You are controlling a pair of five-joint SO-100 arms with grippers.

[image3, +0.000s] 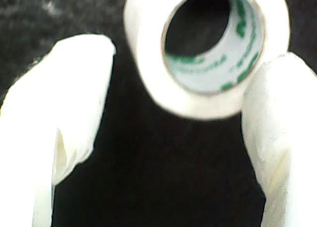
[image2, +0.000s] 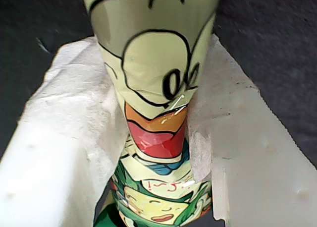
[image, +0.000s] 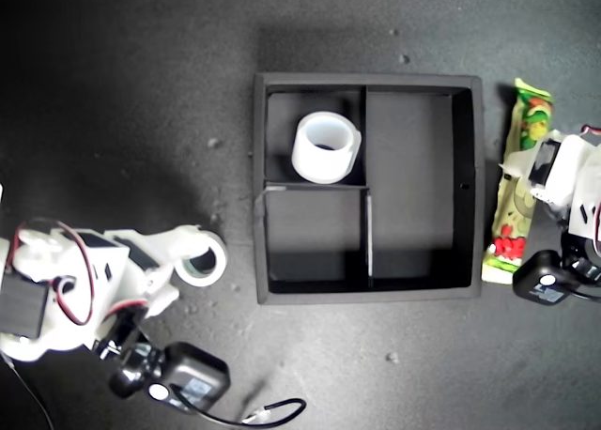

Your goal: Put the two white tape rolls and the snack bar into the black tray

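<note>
Exterior view: snack bar (image: 519, 181) half-hidden.

One white tape roll (image: 326, 146) sits in the black tray (image: 368, 293) (a small compartment).

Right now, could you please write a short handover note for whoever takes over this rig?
My first gripper is shut on the snack bar, which lies on the mat outside the black tray, at the exterior view's right.
My second gripper is open; one finger touches the second tape roll on the mat at the exterior view's left.
Done: the first tape roll sits in a small compartment of the tray.
Left: grasp and place the second roll, then lift the bar into the tray.
</note>
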